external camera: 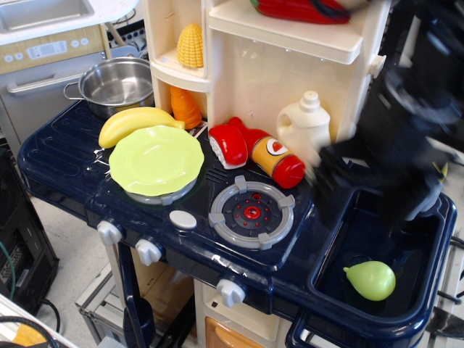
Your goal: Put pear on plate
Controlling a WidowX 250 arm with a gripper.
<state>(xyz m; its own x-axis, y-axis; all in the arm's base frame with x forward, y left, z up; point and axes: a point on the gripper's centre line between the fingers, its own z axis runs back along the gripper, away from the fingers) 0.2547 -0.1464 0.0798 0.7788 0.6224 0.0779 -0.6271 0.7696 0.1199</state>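
Note:
The light green pear [371, 280] lies in the dark blue sink basin [406, 312] at the lower right, pointed end to the left. The yellow-green scalloped plate [156, 159] sits on the left burner of the toy stove, nothing on it. My gripper [370, 192] is a dark, motion-blurred shape above the sink, over and a little behind the pear, not touching it. Its two fingers point down and stand wide apart with nothing between them.
A banana [134, 122] lies just behind the plate, and a steel pot [116, 83] behind that. A red sushi piece [228, 145], a ketchup bottle [279, 159] and a white jug [308, 130] stand mid-counter. A yellow-topped faucet sits by the sink, mostly hidden by the arm.

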